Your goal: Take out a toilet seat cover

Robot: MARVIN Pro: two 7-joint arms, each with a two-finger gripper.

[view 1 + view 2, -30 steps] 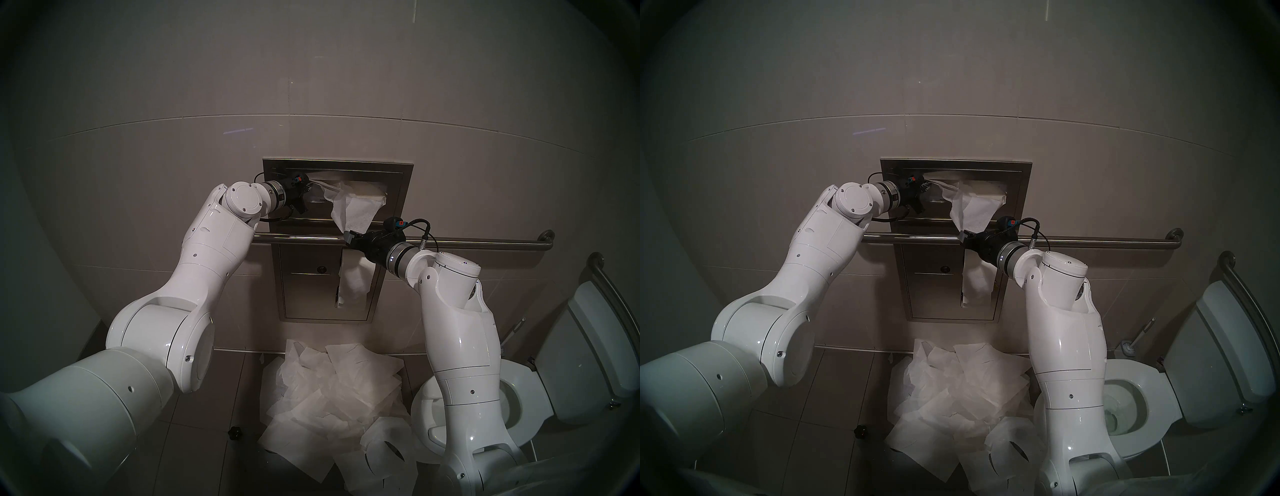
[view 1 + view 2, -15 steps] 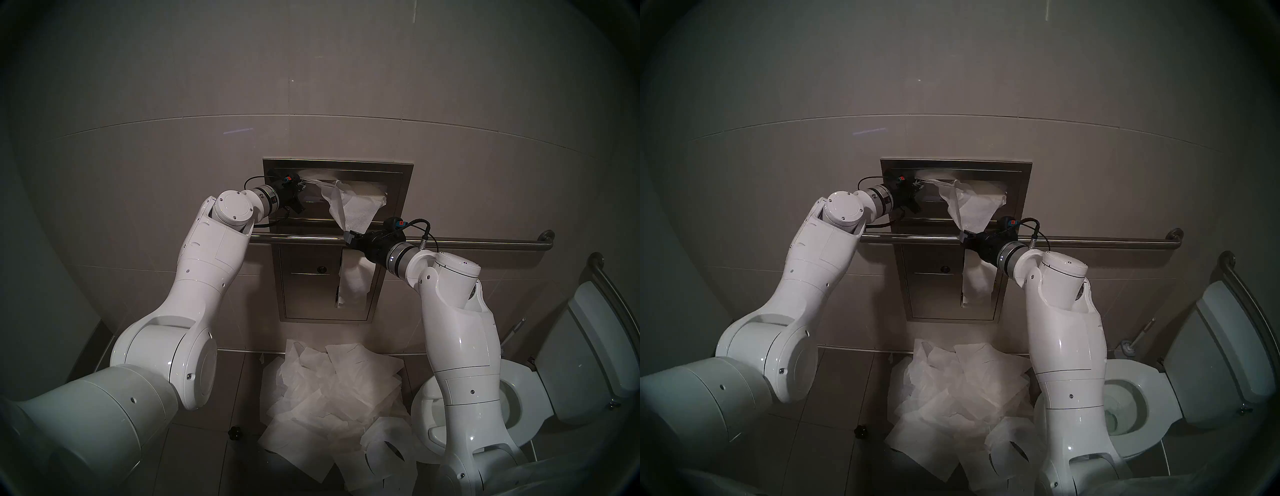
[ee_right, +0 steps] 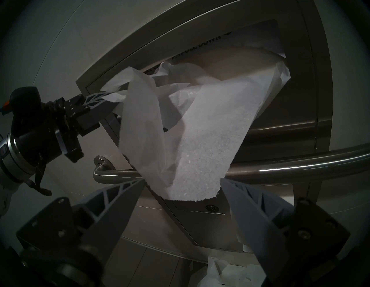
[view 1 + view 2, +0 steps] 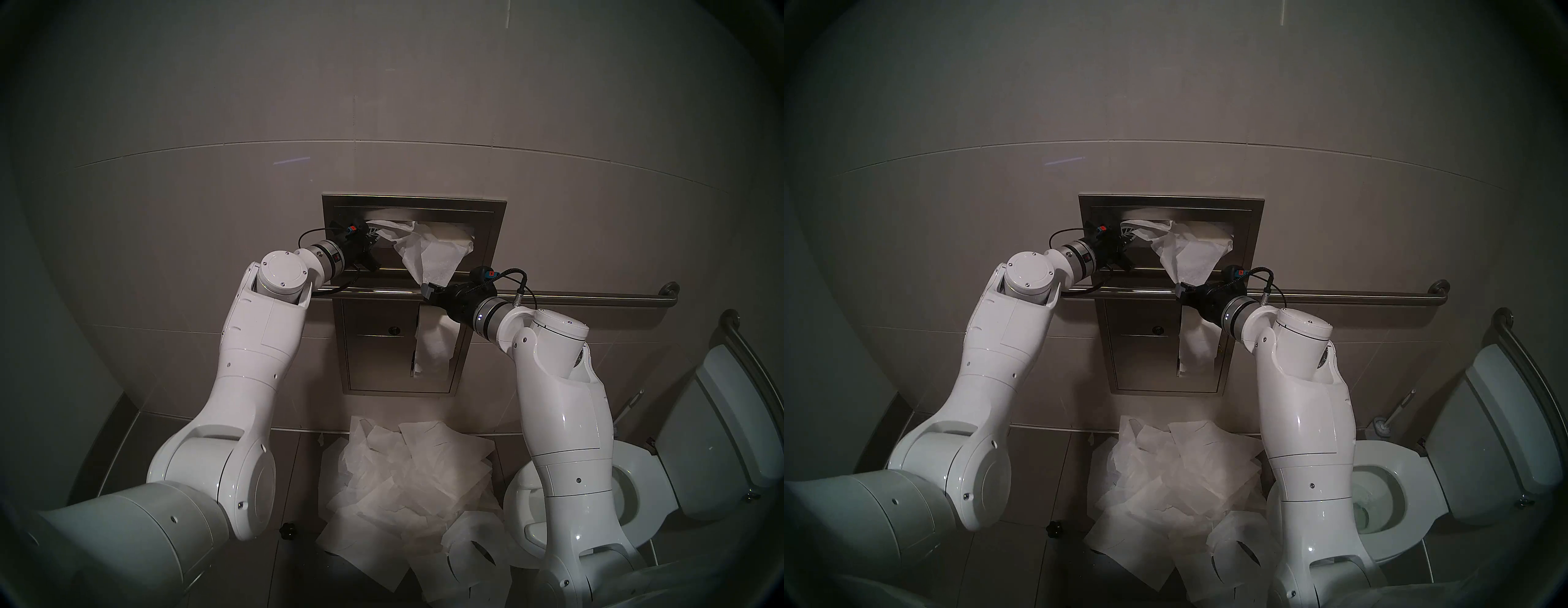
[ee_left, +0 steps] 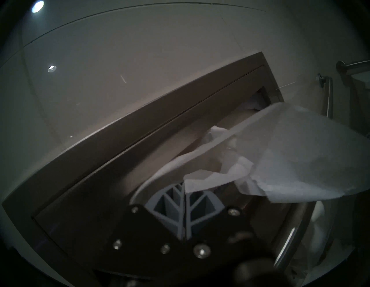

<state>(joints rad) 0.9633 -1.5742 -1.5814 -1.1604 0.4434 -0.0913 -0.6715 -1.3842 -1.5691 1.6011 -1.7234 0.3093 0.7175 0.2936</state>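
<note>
Since a second ago my left hand (image 5: 183, 187), pinched on the toilet seat cover (image 4: 428, 259), has moved leftward; sheet half out of the dispenser (image 4: 488, 212), its loose tail dangling between my right hand's (image 3: 181, 192) spread fingers.

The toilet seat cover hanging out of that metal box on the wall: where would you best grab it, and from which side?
Probably its loose lower edge. The toilet seat cover droops free in front of the grab bar, so coming from below lets the right gripper, jaws open around it, close there. The left gripper pinches the upper corner.
</note>
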